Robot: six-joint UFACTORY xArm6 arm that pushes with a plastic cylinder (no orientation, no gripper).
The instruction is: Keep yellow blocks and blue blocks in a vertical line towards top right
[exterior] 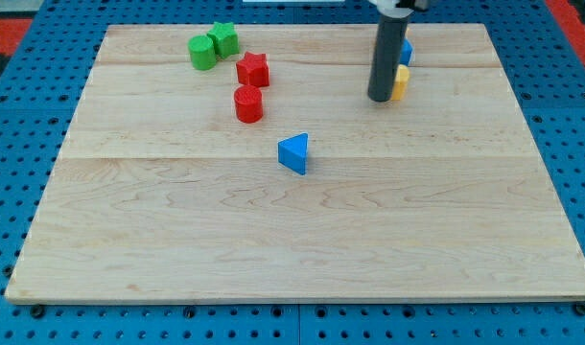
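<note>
just right of my tip (380, 98) sit a yellow block (400, 83) and blue block (407, 50); bare rod, gripping nothing.

The bench (302, 240) is pale wood with fine grain. Around it lies a blue pegboard (14, 192) dotted with dark holes, with red patches (14, 34) at the top corners. The triangle (293, 153) is blue; the star (253, 69) and cylinder (248, 103) are red; two blocks (213, 45) are green. The rod (386, 62) is dark grey, and the slivers of the blocks showing beside it are yellow (400, 83) and blue (406, 51).
</note>
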